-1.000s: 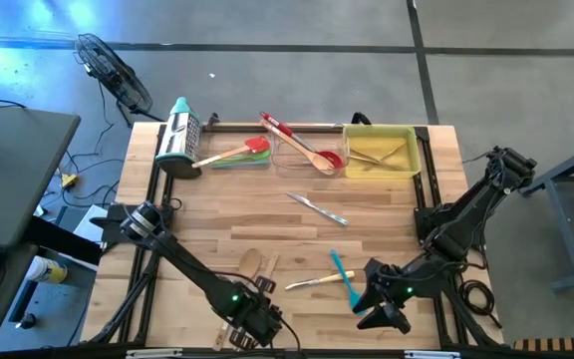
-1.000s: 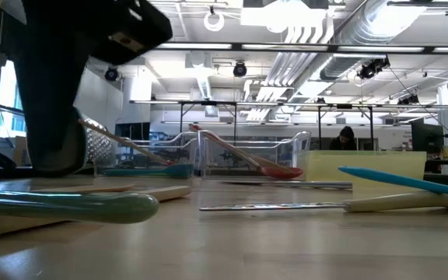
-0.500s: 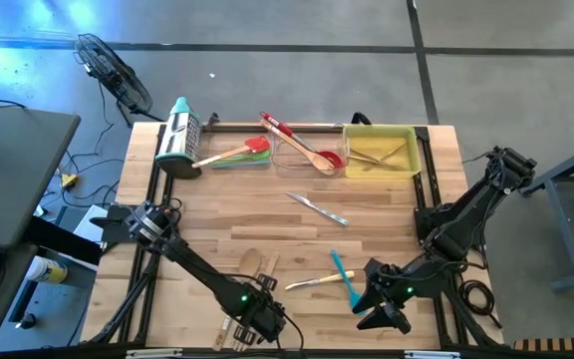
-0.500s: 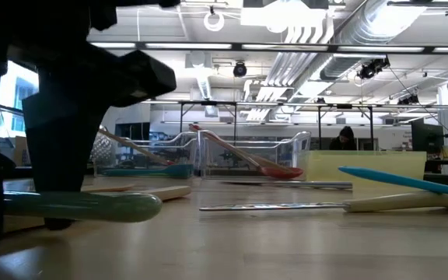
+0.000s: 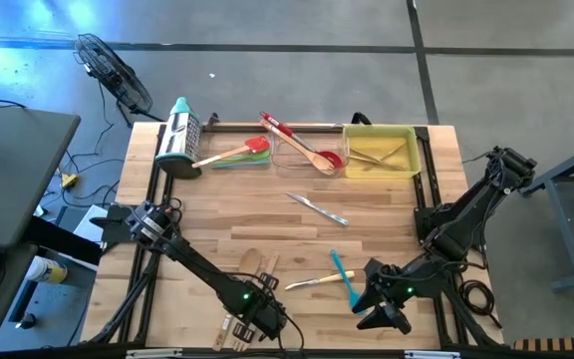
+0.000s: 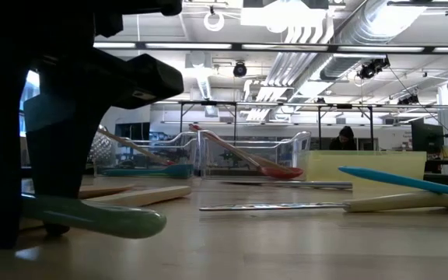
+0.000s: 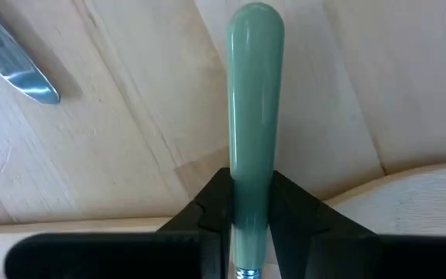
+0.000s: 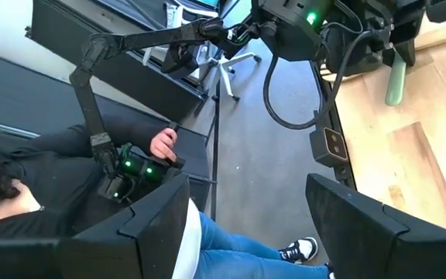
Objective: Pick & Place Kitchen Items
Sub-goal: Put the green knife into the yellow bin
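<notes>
**Utensils on the table: one in the left gripper's grip, the rest lying loose**

Utensils lie scattered over the table [image 5: 217, 214], and we count them as far as the high view allows. At the near edge, the left gripper [image 5: 252, 321] is clamped on one green-handled utensil [image 7: 254, 116]. Its two fingers [image 7: 207, 209] press against either side of the handle. In the low view that handle is tilted, with its rounded free end lowest, close to the wood. Its working end is hidden from us.

Just beside this grip lie one wooden spoon and one other wooden utensil. We also see the tip of one knife blade [image 7: 14, 66] there.

Near the right gripper [image 5: 377, 304] lie one blue spatula [image 5: 344, 277] and one pale-handled knife [image 5: 312, 282], crossing each other. That gripper stands partly open and holds nothing.

One metal knife [image 5: 317, 208] lies alone mid-table.

Along the far edge we count one grater [image 5: 179, 140], two clear trays [image 5: 285, 158] and one yellow tray [image 5: 412, 150]. One red spatula [image 5: 235, 153] lies across the clear tray beside the grater, with something green under it. One red-bowled spoon [image 5: 317, 157] and one further red utensil [image 5: 279, 127] rest across the other clear tray. The yellow tray holds pale wooden pieces, whose number we cannot tell.
</notes>
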### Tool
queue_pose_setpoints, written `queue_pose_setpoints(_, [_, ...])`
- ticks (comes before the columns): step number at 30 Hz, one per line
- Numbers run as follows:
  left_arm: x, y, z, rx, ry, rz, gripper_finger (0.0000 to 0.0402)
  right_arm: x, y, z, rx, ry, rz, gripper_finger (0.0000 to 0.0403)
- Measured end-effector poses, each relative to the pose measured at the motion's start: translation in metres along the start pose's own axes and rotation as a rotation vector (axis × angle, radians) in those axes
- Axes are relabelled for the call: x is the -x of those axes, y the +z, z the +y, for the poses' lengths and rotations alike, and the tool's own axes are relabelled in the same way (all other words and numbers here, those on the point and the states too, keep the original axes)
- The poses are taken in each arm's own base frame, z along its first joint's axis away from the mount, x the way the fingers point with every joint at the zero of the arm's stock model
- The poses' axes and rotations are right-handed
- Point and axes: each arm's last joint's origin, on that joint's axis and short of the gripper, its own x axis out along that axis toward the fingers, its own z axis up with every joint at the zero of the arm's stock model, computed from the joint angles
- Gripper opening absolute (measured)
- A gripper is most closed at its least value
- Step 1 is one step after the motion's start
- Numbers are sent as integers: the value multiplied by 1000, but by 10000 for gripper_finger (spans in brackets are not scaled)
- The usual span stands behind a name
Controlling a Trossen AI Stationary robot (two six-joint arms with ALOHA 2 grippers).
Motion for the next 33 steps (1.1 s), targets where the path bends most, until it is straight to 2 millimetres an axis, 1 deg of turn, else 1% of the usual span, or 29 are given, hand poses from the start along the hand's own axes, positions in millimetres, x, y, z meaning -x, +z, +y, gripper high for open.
queue_pose_setpoints(4, [6,2,0,6,-6,29,51,0,0,0,30,0,0,252])
queue_pose_setpoints(7, [17,1,4,-18,2,125,51,0,0,0,71,0,0,252])
queue_pose_setpoints(10, [39,8,11,-35,13,157,51,0,0,0,112,-1,0,252])
queue_pose_setpoints(13, [61,9,26,-50,54,234,51,0,0,0,156,-1,0,252])
queue_pose_setpoints(16, [84,18,44,-33,94,225,51,0,0,0,199,-4,2,252])
queue_pose_setpoints(18, [104,23,57,-10,120,204,51,0,0,-1,238,-13,-6,252])
queue_pose_setpoints(20, [127,29,71,23,140,163,51,0,1,-2,278,-34,-28,252])
queue_pose_setpoints(24, [176,38,97,93,158,14,51,0,1,-5,390,-99,-58,252])
queue_pose_setpoints(25, [188,36,102,107,171,-38,51,0,1,-6,423,-120,-64,252])
queue_pose_setpoints(28, [220,19,118,156,183,-151,51,1,2,-11,491,-211,-114,252])
queue_pose_setpoints(31, [255,8,126,238,210,-302,51,2,3,-13,533,-276,-160,252])
queue_pose_setpoints(33, [282,6,126,244,223,-475,51,3,5,-13,571,-304,-188,252])
